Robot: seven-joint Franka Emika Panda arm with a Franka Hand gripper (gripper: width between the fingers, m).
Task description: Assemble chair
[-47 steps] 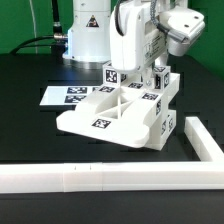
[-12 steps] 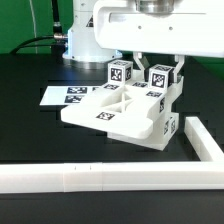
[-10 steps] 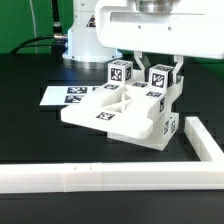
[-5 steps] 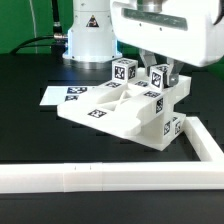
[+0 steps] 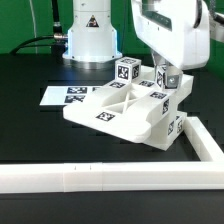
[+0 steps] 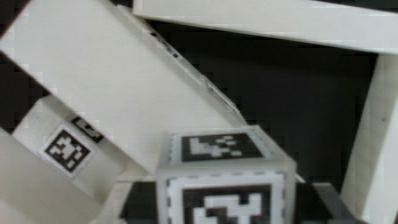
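The partly joined chair (image 5: 112, 112) lies on the black table: glossy white pieces with an X-braced panel facing up and two tagged square posts standing at its back. My gripper (image 5: 165, 74) comes down from above onto the post on the exterior view's right (image 5: 166, 82) and is shut on it. The other post (image 5: 126, 72) stands free beside it. In the wrist view the held post's tagged end (image 6: 222, 170) fills the space between the jaws of my gripper (image 6: 222, 205), with white bars of the chair (image 6: 116, 90) slanting behind it.
A long white L-shaped rail (image 5: 100, 178) runs along the front of the table and turns back at the exterior view's right. The marker board (image 5: 60, 97) lies behind the chair on the left. The robot's white base (image 5: 90, 35) stands at the back.
My wrist has turned and swung toward the exterior view's right while staying shut on the post. The chair assembly has shifted slightly with it.
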